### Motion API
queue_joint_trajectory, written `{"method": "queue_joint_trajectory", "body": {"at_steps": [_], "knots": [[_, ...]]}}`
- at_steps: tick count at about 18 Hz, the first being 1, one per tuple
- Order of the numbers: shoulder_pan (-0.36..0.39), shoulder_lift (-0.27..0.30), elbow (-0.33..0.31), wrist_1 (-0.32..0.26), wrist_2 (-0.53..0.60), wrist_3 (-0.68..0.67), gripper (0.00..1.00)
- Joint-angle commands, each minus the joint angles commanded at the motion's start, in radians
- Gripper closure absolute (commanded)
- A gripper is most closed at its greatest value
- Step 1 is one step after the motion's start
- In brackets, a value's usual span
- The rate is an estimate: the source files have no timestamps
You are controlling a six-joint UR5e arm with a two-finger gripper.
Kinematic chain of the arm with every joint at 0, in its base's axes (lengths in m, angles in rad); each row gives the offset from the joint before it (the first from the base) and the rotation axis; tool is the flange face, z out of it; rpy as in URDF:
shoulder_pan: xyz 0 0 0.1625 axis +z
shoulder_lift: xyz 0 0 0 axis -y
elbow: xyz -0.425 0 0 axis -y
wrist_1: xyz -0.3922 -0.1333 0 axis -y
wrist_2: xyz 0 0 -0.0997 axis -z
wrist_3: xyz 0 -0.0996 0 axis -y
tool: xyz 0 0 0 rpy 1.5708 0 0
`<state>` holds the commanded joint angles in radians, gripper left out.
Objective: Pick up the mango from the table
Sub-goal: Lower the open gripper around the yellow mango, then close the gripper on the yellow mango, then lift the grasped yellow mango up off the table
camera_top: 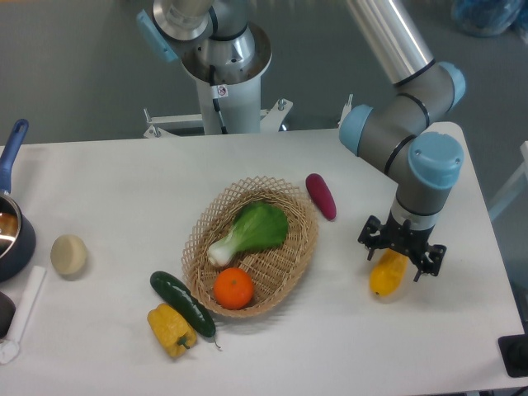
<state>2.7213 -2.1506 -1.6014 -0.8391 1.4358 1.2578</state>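
White matte worktop [107, 181] with rounded corners carries a smooth yellow-orange oval mango [388, 273] near its right edge, well apart from the woven wicker basket [301, 247] at centre. Bare surface lies around the fruit in front and to the right. A purple elongated vegetable [321, 196] sits between basket and arm. The grey and blue robot arm [408, 124] reaches down from above, its black two-finger gripper [401, 247] pointing straight down, fingers spread either side of the mango's upper end.
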Motion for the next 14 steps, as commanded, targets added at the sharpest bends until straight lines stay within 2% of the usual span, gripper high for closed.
{"method": "queue_joint_trajectory", "body": {"at_steps": [6, 13, 14], "knots": [[0.000, -0.011, 0.009, 0.002, 0.000, 0.008, 0.01], [0.001, -0.011, 0.024, 0.000, 0.000, 0.005, 0.63], [0.001, -0.009, 0.032, 0.000, 0.000, 0.003, 0.69]]}}
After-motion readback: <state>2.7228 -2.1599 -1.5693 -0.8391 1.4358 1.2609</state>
